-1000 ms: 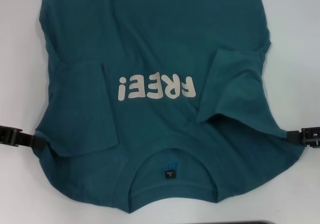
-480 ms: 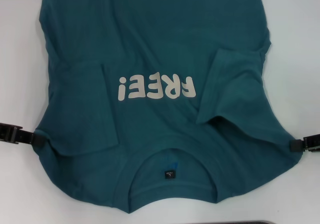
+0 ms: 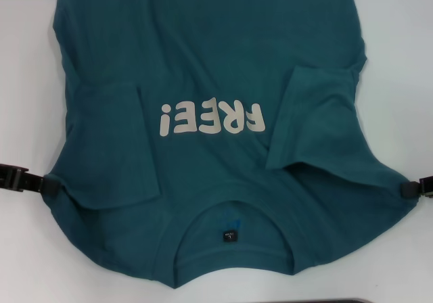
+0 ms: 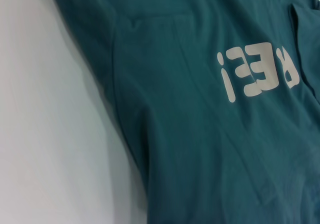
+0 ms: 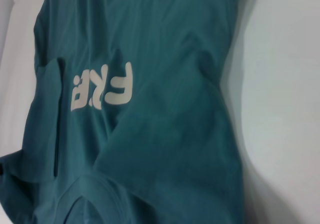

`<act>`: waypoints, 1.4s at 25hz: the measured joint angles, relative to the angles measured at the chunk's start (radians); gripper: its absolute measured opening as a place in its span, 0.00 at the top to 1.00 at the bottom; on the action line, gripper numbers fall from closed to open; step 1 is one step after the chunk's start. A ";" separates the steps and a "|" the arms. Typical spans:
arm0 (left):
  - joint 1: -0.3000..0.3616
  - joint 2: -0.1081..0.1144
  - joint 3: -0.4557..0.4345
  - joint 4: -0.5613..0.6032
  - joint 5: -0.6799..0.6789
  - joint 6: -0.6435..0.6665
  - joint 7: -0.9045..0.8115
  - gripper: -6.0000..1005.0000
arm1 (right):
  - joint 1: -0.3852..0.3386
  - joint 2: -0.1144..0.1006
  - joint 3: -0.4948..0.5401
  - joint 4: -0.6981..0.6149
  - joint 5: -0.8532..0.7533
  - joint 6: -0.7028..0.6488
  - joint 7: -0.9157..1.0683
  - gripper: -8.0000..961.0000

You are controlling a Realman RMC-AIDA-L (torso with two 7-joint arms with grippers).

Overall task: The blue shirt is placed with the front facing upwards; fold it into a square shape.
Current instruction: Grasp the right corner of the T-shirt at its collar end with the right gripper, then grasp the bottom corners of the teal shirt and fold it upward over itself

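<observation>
The blue shirt (image 3: 203,59) lies front up on the white table (image 3: 27,80). Its collar is toward me, so its cream "FREE!" lettering (image 3: 211,119) reads upside down. A small black neck label (image 3: 231,236) shows inside the collar. Both short sleeves are folded inward over the body, one (image 3: 111,147) on my left and one (image 3: 308,120) on my right. My left gripper (image 3: 49,184) pinches the left shoulder corner, and my right gripper (image 3: 407,190) pinches the right one. Both wrist views show the shirt's cloth (image 4: 200,134) (image 5: 150,134) and part of the lettering, but no fingers.
Bare white table shows on both sides of the shirt and in front of the collar. A dark strip (image 3: 325,301) runs along the near table edge. The shirt's hem runs out of view at the far side.
My right gripper has closed on the right shoulder corner. My left gripper shifted a little outward. The rest of the shirt lies as before.
</observation>
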 joint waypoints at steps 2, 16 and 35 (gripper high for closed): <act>-0.002 0.005 0.000 0.000 0.001 0.005 -0.003 0.99 | -0.006 -0.002 0.016 -0.001 0.001 0.002 -0.005 0.96; 0.017 0.059 0.001 -0.006 0.006 0.122 0.001 0.99 | -0.061 0.003 0.120 -0.001 0.005 -0.024 -0.079 0.96; 0.103 0.060 -0.001 0.004 0.006 0.138 0.029 0.98 | -0.137 -0.002 0.247 -0.001 0.004 -0.065 -0.152 0.96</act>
